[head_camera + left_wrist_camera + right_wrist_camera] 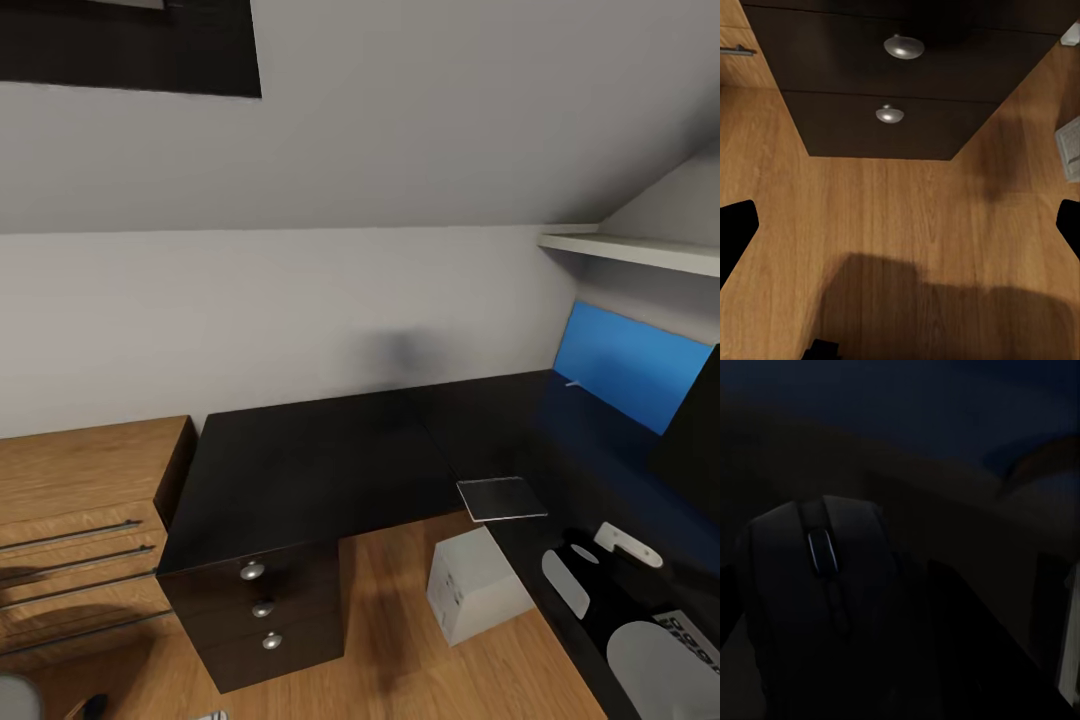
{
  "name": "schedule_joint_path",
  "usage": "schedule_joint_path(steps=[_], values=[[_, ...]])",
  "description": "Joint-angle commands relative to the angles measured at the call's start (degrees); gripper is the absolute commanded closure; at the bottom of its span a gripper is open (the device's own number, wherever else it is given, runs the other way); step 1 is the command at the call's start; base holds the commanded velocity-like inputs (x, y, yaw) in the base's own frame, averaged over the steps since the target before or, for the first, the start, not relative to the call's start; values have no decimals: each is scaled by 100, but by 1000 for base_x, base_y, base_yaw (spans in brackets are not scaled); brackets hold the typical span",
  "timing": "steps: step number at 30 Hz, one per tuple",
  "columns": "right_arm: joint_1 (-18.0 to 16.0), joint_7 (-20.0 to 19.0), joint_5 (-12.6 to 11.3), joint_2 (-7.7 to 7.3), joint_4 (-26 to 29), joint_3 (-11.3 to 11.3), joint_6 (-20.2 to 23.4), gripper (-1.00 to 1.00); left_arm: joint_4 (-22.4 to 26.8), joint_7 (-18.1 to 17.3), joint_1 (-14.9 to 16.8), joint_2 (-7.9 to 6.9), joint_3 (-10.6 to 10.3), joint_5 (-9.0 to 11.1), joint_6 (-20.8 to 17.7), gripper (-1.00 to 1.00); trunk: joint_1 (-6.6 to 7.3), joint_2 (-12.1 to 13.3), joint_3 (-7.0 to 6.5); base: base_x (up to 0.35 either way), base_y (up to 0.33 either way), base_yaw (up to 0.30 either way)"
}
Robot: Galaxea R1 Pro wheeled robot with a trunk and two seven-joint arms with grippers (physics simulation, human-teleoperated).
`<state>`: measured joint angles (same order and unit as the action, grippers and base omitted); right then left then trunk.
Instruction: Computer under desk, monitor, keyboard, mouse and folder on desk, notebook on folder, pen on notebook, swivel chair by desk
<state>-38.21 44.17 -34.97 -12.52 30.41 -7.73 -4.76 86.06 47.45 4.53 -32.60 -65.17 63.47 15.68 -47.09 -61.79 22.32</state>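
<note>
Right gripper: your right wrist camera sits very close over the mouse [814, 600], which lies in deep shadow on a dark surface; you cannot tell how its jaws stand or whether they touch the mouse.
Left gripper [900, 229]: its two dark fingertips [735, 232] sit wide apart at the frame's edges with nothing between them, over bare wood floor [900, 225].
Drawers: in your left wrist camera, black drawer fronts with round silver knobs [904, 47] stand on the floor ahead of the gripper.
Computer: the light grey tower [472, 585] stands on the floor under the right wing of the desk.
Desk [320, 470]: its glossy black top bends in an L before you, drawer unit [260, 610] beneath its left end.
Notebook [500, 498]: it lies flat at the inner corner of the desk, near the edge.
Oak shelving [85, 530]: it stands to the left, just beside the desk.
Pen [572, 381]: a small pale stick far back on the desk, beside the blue wall panel [630, 365].
</note>
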Motion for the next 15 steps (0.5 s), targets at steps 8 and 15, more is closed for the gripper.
schedule_joint_path(steps=[8,15], values=[[-45,184,-72,-18,-26,-44,-60,100,7,11,13,-3,-22,36,40,-100,0,-5,7,0,0,0],[-66,203,-77,-113,-37,-44,-53,100,7,10,13,-4,-23,42,41,-100,0,-5,7,0,0,0]])
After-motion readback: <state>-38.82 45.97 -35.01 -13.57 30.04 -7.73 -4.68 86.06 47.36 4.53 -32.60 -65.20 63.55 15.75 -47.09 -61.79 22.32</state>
